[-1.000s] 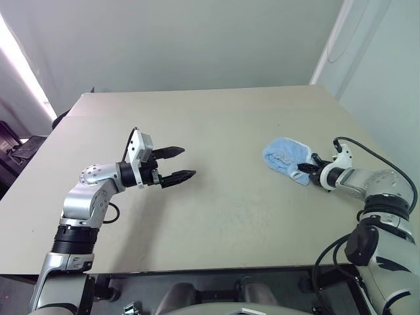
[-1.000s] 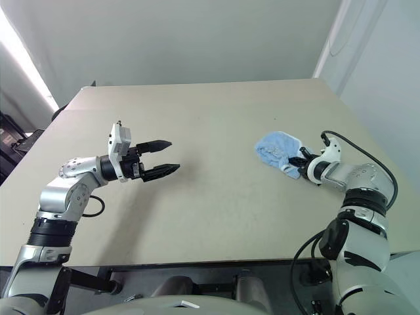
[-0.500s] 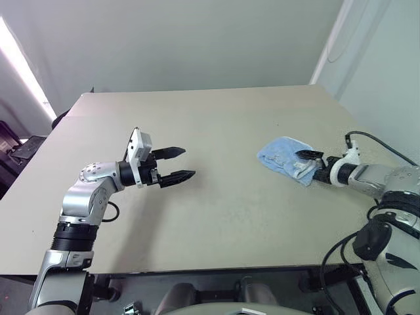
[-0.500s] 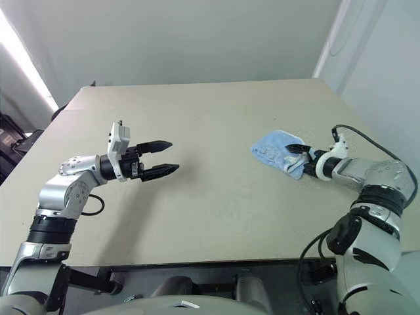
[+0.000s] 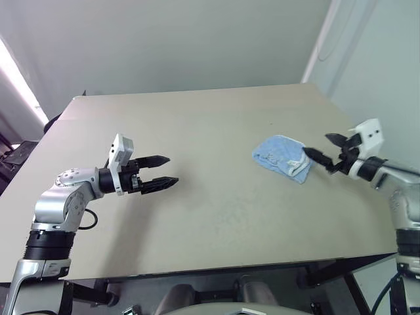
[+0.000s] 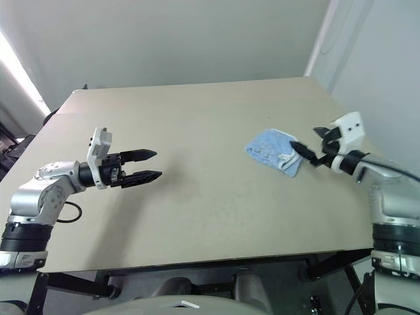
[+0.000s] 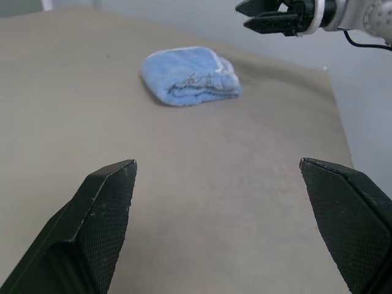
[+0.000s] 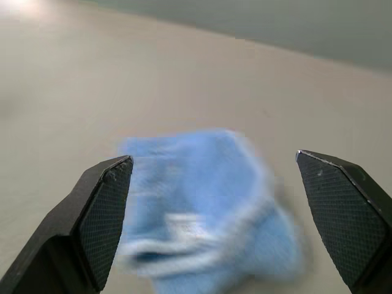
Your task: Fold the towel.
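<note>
Having let go, the right gripper [image 5: 321,146] now hovers spread just beside the towel [image 5: 282,157], which lies bunched and folded over on the table [image 5: 216,210]. The left gripper [image 5: 165,170] waits well apart, fingers spread, so the fold looks close to finished.

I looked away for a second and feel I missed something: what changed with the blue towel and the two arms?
The right gripper let go of the towel, opened and lifted away. The towel now lies folded on the table. The left gripper stayed open above the table, away from the towel.
</note>
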You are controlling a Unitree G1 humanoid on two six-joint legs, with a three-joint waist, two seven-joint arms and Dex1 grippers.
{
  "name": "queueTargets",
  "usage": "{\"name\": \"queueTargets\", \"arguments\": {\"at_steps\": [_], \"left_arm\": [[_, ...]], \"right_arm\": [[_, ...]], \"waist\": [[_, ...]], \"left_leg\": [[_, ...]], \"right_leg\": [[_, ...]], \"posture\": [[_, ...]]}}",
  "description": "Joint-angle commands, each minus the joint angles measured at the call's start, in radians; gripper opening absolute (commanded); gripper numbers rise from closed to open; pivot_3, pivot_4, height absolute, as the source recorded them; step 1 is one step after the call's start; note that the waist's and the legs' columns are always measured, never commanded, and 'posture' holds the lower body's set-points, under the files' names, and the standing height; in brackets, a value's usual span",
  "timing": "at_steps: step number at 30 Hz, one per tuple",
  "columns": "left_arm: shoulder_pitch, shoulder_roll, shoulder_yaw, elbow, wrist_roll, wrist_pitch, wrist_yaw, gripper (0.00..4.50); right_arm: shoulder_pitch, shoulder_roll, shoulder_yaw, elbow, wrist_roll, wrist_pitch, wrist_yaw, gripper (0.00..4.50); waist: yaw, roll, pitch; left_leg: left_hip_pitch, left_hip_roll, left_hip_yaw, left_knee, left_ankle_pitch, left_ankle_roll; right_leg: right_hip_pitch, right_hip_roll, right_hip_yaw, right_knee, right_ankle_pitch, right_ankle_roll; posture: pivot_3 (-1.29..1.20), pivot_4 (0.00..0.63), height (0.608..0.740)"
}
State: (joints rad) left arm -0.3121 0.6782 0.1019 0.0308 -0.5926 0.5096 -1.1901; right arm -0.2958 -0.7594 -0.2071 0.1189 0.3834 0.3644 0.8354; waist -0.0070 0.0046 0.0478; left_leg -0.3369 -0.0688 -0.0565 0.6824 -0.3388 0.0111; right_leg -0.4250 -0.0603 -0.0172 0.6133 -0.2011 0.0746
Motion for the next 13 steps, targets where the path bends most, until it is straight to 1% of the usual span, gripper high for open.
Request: {"name": "queueTargets", "arguments": {"at_steps": [1, 3, 5, 8, 10, 13], "left_arm": [[0.035, 0.017, 0.059, -0.057, -0.002, -0.038, 0.027, 4.5], [0.084, 0.016, 0.063, -0.076, 0.013, -0.063, 0.039, 4.5], [0.115, 0.017, 0.07, -0.085, 0.023, -0.079, 0.057, 4.5], [0.145, 0.014, 0.096, -0.116, -0.015, -0.062, 0.074, 4.5], [0.162, 0.02, 0.115, -0.135, -0.039, -0.048, 0.075, 4.5], [0.164, 0.028, 0.121, -0.147, -0.05, -0.043, 0.072, 4.5]], "right_arm": [[0.045, -0.015, 0.019, -0.057, 0.039, -0.05, 0.146, 4.48], [0.073, -0.017, 0.032, -0.07, 0.064, -0.049, 0.212, 4.48], [0.083, -0.023, 0.028, -0.082, 0.106, -0.016, 0.272, 4.48], [0.094, -0.036, 0.011, -0.092, 0.156, 0.021, 0.339, 4.48], [0.096, -0.055, 0.023, -0.078, 0.151, 0.022, 0.379, 4.48], [0.082, -0.06, 0.041, -0.052, 0.134, -0.001, 0.412, 4.48]], "waist": [[0.012, -0.001, 0.001], [0.02, -0.001, 0.001], [0.023, 0.0, 0.001], [0.024, -0.001, 0.002], [0.024, -0.002, 0.002], [0.023, -0.001, 0.002]], "left_leg": [[0.0, 0.0, 0.0, 0.0, 0.0, 0.0], [-0.001, -0.001, 0.0, 0.0, 0.0, 0.0], [-0.002, -0.001, 0.0, 0.0, -0.001, 0.0], [-0.002, -0.002, 0.0, 0.0, -0.001, 0.0], [-0.002, -0.002, 0.0, 0.0, -0.001, 0.0], [-0.001, -0.002, 0.0, 0.0, -0.001, 0.0]], "right_leg": [[0.0, 0.0, 0.0, -0.001, 0.0, 0.0], [-0.001, -0.002, 0.0, -0.001, 0.002, -0.004], [-0.001, -0.002, 0.0, -0.002, 0.002, -0.004], [-0.001, -0.003, 0.0, -0.003, 0.002, -0.005], [-0.001, -0.002, 0.0, -0.003, 0.0, -0.007], [-0.001, -0.002, 0.0, -0.002, -0.002, -0.004]], "posture": [[0.0, 0.0, 0.74], [0.0, 0.0, 0.74], [0.0, 0.0, 0.74], [0.0, 0.0, 0.74], [0.0, 0.0, 0.74], [0.0, 0.0, 0.74]]}}
